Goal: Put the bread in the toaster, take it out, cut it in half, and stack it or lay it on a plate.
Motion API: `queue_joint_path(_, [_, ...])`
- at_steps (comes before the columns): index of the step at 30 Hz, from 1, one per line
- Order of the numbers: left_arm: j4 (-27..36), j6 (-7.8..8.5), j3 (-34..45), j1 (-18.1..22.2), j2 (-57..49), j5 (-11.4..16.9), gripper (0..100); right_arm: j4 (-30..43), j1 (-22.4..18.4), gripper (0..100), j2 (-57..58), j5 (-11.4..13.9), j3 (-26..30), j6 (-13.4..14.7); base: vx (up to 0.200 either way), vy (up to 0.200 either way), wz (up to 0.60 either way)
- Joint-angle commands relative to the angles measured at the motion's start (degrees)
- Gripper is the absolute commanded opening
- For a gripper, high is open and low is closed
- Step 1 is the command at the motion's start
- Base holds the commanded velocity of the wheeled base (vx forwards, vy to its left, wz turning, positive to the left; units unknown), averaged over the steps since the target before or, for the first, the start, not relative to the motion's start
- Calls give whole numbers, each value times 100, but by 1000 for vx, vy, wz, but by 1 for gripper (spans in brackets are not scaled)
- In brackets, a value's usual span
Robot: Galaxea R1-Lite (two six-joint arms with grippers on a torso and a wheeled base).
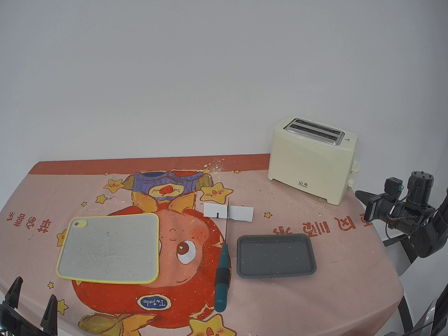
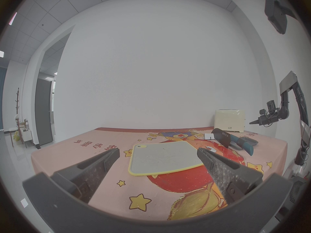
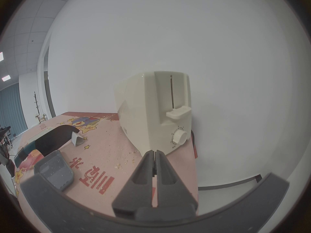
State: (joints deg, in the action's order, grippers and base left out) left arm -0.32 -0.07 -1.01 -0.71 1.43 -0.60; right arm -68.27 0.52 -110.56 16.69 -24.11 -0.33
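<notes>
The left gripper [image 2: 158, 152] gapes wide, empty, over the near-left corner of the table [image 1: 354, 267] — the right gripper [image 3: 155, 153], pinched together on nothing, points at the lever end of the cream toaster [image 1: 311, 162], which stands far right behind the grey tray [image 1: 243, 257].

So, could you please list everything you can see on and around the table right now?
toaster: one, cream, far right of the table
cutting board: one, grey with a yellow-green rim, left of centre
knife: one, teal handle, between board and plate, blade reaching the card
card: one, white, centre, behind the plate
plate: one, dark grey, rectangular, in front of the toaster
crumbs: scattered, pale, beside the toaster
tablecloth: one, pink with a cartoon print, over the table
left gripper: one, black, open, at the near left edge
right gripper: one, black, shut, off the toaster's lever end
</notes>
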Motion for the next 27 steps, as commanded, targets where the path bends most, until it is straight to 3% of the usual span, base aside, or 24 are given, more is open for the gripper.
queue_joint_path(1, [-3,-1,101,0,-2,-2,100,6,9,0,-150,-52,-261,-2,0,0,0])
queue_joint_path(10, [-3,-1,101,0,-2,-2,100,-2,-17,0,-599,-315,-621,-20,0,0,0])
queue_joint_path(27, [-3,-1,101,0,-2,-2,100,147,-70,0,-941,-394,-1148,-20,0,0,0])
